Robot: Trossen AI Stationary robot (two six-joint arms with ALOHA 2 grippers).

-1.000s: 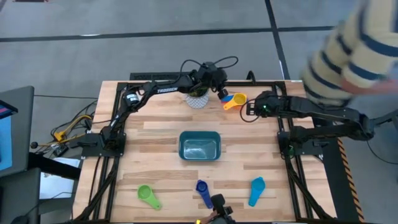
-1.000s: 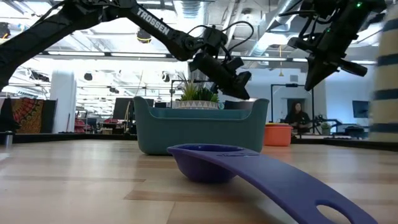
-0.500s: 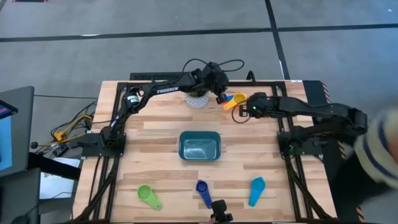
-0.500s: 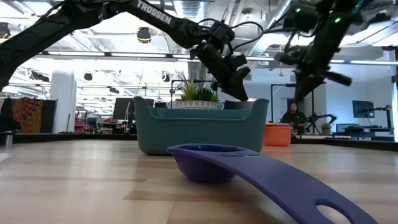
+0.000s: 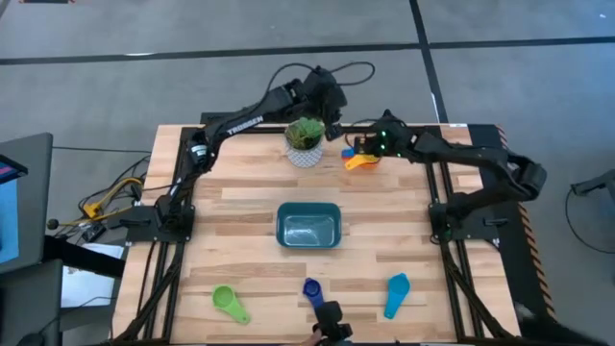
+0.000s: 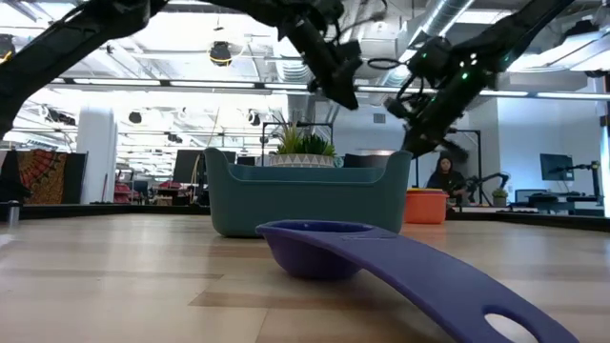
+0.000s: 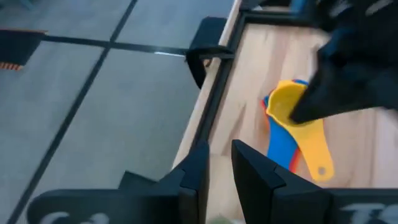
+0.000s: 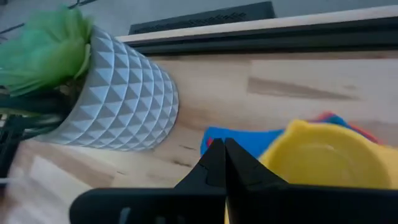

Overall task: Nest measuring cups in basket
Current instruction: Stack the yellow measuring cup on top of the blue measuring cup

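Observation:
A yellow measuring cup (image 7: 292,112) sits nested on top of a blue one (image 8: 236,140) and an orange one at the table's far edge (image 5: 363,160). My right gripper (image 8: 222,152) hangs shut just above this stack, slanting down; in the low view it (image 6: 412,148) is clear of the table. My left gripper (image 7: 221,168) is high over the far edge near the plant (image 5: 332,113), with a narrow gap between its fingers and nothing in it. The teal basket (image 5: 308,208) stands mid-table. Green (image 5: 229,303), dark blue (image 5: 312,291) and light blue (image 5: 396,293) cups lie near the front edge.
A white faceted pot with a green plant (image 5: 305,144) stands just left of the cup stack, close under my left arm. The table's black frame rail (image 7: 205,50) runs along the far edge. The dark blue cup (image 6: 324,248) lies close in front of the low camera.
My left gripper has risen from beside the cup stack and drawn back toward the far edge, above the plant. My right gripper has swung toward the table's left and sunk until it is over the stack. A person in a striped top at the right has left the view.

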